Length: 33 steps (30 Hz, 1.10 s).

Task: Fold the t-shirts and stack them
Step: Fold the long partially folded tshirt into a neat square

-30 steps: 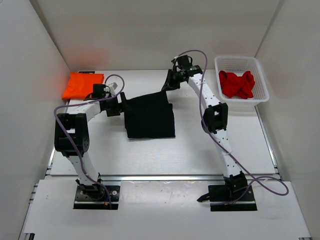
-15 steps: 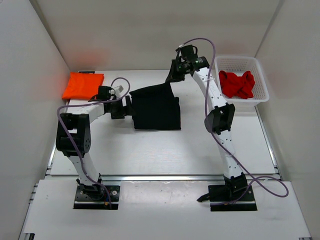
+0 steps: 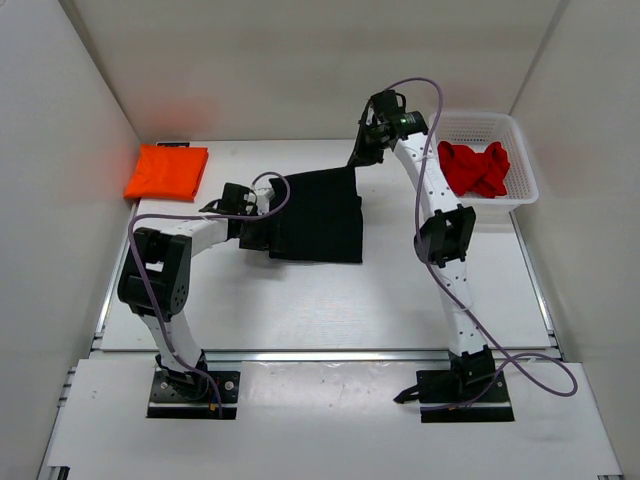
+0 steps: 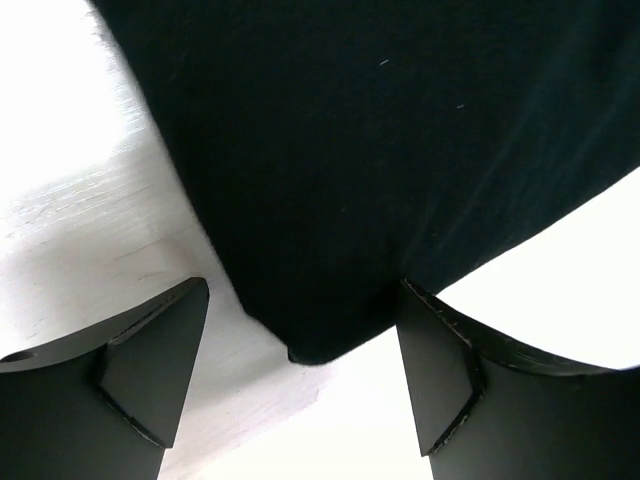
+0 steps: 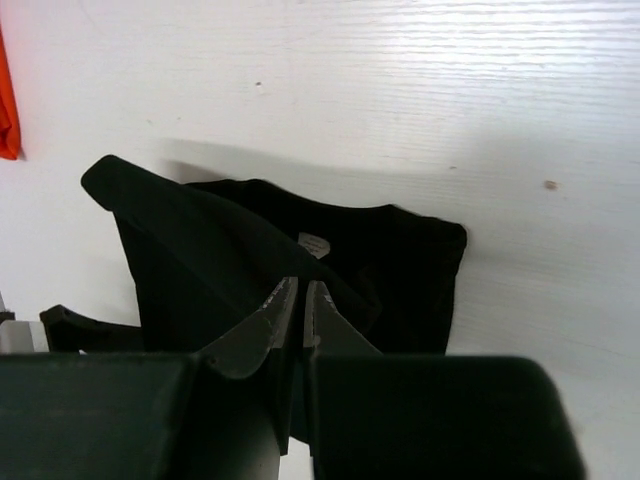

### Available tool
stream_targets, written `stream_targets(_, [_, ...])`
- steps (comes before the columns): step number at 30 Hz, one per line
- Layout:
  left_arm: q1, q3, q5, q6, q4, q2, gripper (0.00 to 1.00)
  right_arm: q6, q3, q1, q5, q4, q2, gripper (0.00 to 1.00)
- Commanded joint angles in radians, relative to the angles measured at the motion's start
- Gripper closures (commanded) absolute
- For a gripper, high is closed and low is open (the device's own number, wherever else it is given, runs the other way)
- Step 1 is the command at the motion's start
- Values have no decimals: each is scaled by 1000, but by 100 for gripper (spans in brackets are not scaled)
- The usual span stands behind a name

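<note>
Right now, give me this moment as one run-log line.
left pincer: open around black t-shirt edge | right pincer: shut on black t-shirt, corner raised | orange t-shirt: folded | red t-shirt: in basket

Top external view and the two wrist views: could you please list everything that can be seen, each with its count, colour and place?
orange t-shirt: one, bright orange, folded, far left corner of the table.
black t-shirt: one, black, middle of the table, one far corner raised off the surface.
red t-shirt: one, red, crumpled inside the basket.
basket: one, white mesh, far right of the table.
table: one, white, under everything.
left arm: one, white and black, at the black t-shirt's left edge; jaws open, a cloth corner between them.
right arm: one, white and black, reaching to the far side; jaws shut on the raised corner.
</note>
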Motion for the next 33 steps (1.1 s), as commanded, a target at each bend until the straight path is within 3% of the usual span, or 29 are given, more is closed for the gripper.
stream_targets(1, [3,-50,-71,42,-43,-14,14,19,21,-28,42,-14,-1,100])
stream_targets(9, [3,-51,-53,45,-38,-16,13,36,18,-39,66,-59,88,98])
stream_targets(11, [12,-40,-28,46,-47,-24,11,31,18,-37,72,-67,111,88])
stream_targets(13, [20,-23,14,49,-63,-30,10,23,20,-37,95,-79,113,72])
stream_targets(16, [50,26,57,36,-87,-45,6,17,17,-40,118,-96,97,59])
stream_targets(22, [115,135,180,-72,-23,-60,2,-24,21,-40,178,-129,24,47])
stream_targets(26, [84,205,156,-59,-9,25,2,-46,20,-39,241,-191,-25,37])
stream_targets(30, [66,173,131,-82,32,61,2,-93,20,-45,240,-191,-62,43])
stream_targets(33, [72,147,127,-127,69,71,1,-132,20,-34,169,-150,-74,73])
